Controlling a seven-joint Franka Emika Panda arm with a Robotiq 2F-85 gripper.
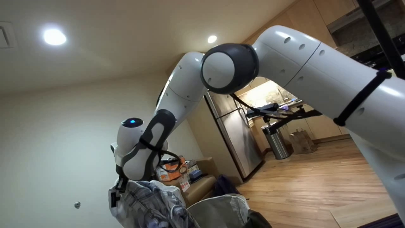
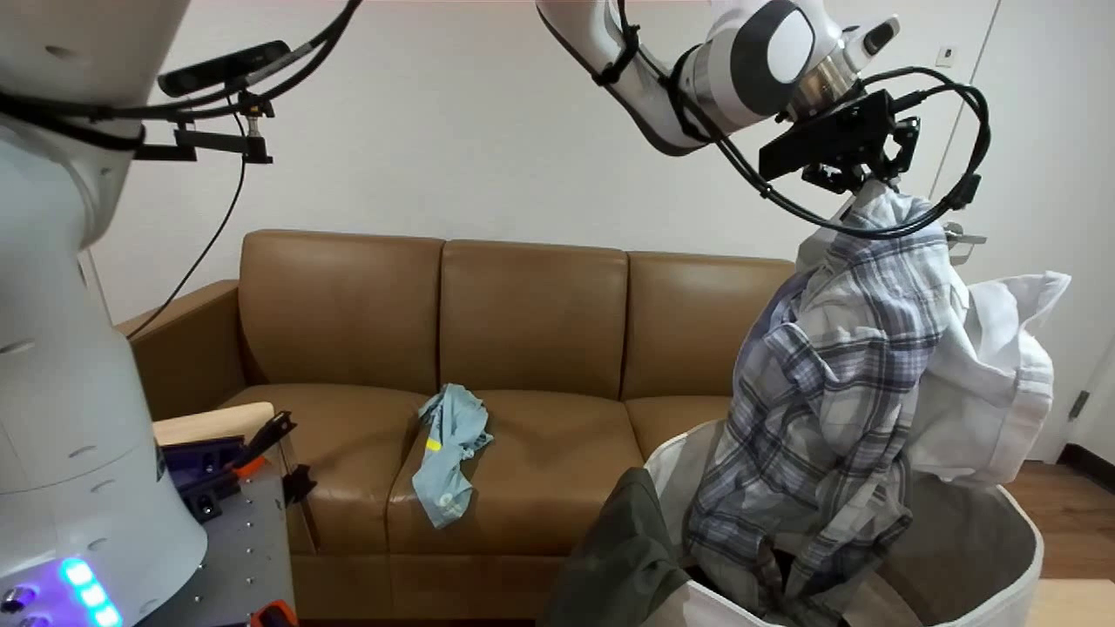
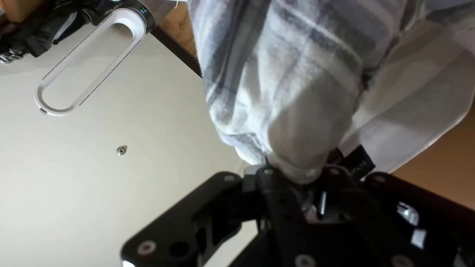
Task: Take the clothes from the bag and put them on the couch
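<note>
My gripper (image 2: pixel 867 178) is shut on a blue, grey and white plaid shirt (image 2: pixel 836 383), at its top. The shirt hangs down, and its lower end is inside the bag (image 2: pixel 1019 575), a light grey container with a wide rim. The shirt fills the wrist view (image 3: pixel 304 74) above the fingers. A white garment (image 2: pixel 984 383) hangs beside the shirt above the bag; whether the fingers also pinch it is hidden. A dark olive cloth (image 2: pixel 618 557) drapes over the bag's rim. The brown couch (image 2: pixel 531 313) stands behind, with a light blue cloth (image 2: pixel 453 453) on its seat.
Boxes (image 1: pixel 172 171) sit at an end of the couch, seen in an exterior view. The robot base with clamps (image 2: pixel 253 461) stands in front of the couch. Cables (image 2: pixel 967 148) loop around the gripper. A wall and a white bladeless fan (image 3: pixel 92 63) show in the wrist view.
</note>
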